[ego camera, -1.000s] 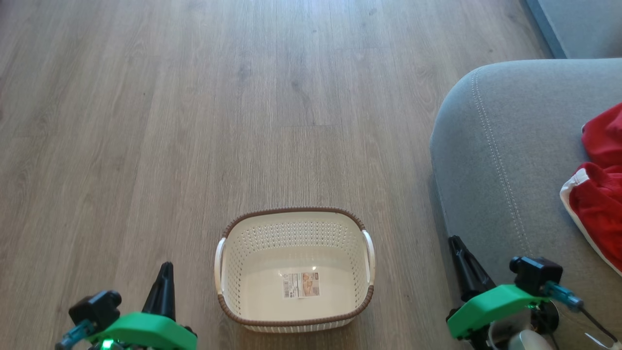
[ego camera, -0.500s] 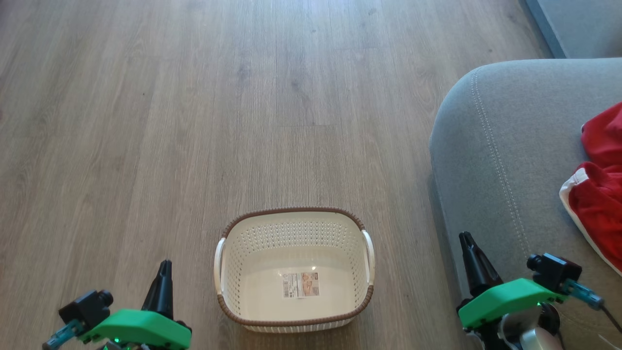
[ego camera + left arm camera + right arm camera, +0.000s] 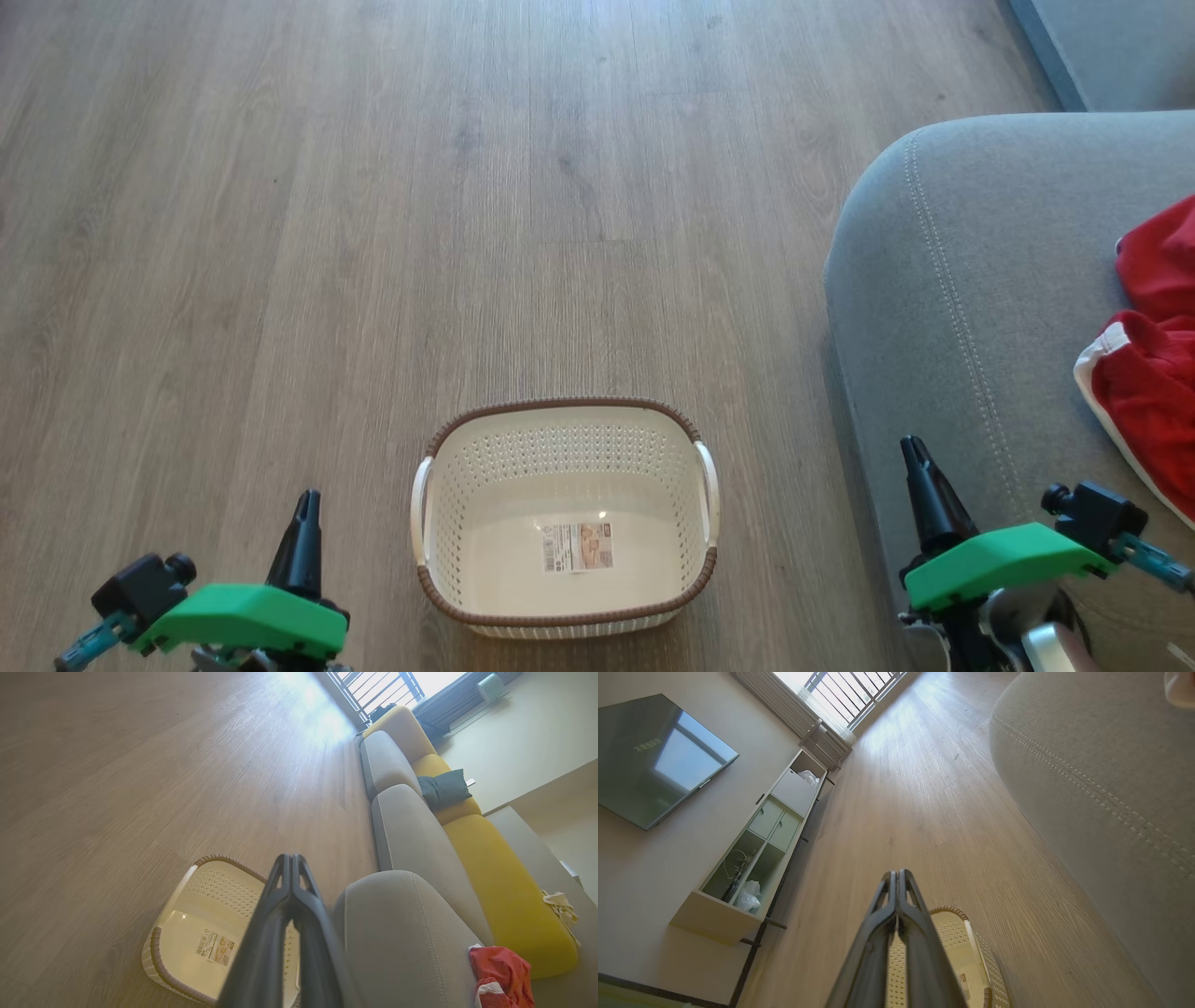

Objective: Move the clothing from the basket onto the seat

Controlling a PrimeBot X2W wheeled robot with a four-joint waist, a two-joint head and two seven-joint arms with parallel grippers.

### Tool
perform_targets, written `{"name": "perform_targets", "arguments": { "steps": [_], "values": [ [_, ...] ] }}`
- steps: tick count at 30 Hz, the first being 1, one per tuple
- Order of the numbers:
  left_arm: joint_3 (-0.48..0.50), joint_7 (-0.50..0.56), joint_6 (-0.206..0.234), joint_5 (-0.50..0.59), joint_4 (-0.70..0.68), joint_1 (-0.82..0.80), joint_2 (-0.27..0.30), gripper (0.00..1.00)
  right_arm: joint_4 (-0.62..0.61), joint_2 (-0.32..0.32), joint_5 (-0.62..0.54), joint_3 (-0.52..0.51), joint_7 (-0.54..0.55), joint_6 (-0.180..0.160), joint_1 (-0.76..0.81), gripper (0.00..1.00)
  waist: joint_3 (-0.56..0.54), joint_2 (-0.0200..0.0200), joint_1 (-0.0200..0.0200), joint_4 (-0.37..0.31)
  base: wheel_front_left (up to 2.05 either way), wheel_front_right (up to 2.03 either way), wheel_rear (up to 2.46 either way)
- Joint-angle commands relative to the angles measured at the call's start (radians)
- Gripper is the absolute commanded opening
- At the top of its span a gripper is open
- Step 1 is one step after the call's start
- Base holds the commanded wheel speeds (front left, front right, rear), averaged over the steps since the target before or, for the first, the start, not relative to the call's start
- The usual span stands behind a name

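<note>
The cream perforated basket (image 3: 560, 448) with a brown rim stands on the wood floor at bottom centre, holding nothing but a label sticker; it also appears as the basket (image 3: 187, 914) and the basket (image 3: 966, 933) in the wrist views. The red clothing (image 3: 1153, 373) lies on the grey seat (image 3: 971, 280) at the right edge, one piece with white trim. In the left wrist view the clothing (image 3: 502, 968) rests on the seat (image 3: 402, 933). My left gripper (image 3: 305, 499) is shut and empty, left of the basket. My right gripper (image 3: 911, 446) is shut and empty, over the seat's front edge.
Wood floor stretches ahead of the basket. A long sofa with grey and yellow cushions (image 3: 467, 826) runs along the right, with a dark pillow (image 3: 443, 791). A low shelf unit (image 3: 761, 840) and a wall screen (image 3: 654, 756) stand on the left side.
Both arms have shifted slightly up in the head view, the left gripper leftward, the right gripper rightward. Basket and clothing have not moved.
</note>
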Motion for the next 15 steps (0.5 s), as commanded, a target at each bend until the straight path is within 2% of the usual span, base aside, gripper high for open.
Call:
{"name": "perform_targets", "arguments": {
  "steps": [1,15],
  "values": [
    [0.021,0.004,-0.006,-0.022,-0.03,-0.058,0.003,0.0,-0.038,-0.014,0.026,0.0,0.006,0.0,-0.047,0.0,0.0,0.0,0.0,0.0,0.0,0.0,0.0],
    [0.041,0.046,-0.016,-0.168,-0.028,-0.076,0.003,0.0,-0.048,-0.015,0.191,-0.028,0.045,0.0,-0.053,0.0,0.0,0.0,0.0,-0.001,0.0,0.0,0.0]
  ]
}}
